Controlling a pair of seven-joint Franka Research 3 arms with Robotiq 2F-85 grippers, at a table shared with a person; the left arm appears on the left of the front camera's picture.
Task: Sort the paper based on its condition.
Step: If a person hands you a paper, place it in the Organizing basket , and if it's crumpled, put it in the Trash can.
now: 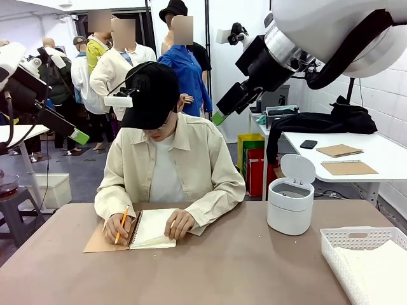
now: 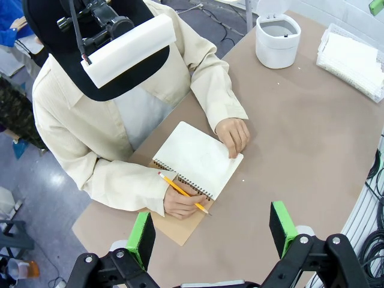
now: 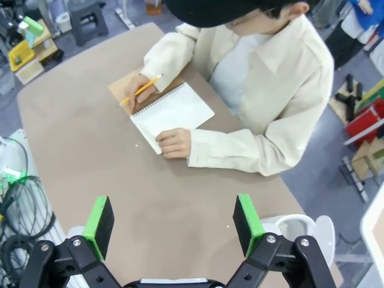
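Paper (image 1: 372,273) in wht basket (image 1: 356,236) on brown tbl (image 1: 241,267) | L gripper (image 2: 213,231) apart | R gripper (image 3: 174,225) apart | wht side tbl (image 1: 394,152) behind

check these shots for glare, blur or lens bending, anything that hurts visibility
Front view: even soft light, no glare, notebook crisp; the white paper barely stands out from its white basket. Left wrist view: table looks tilted and stretched by the wide lens, left gripper sharp. Right wrist view: notebook page bright and featureless, right gripper sharp.
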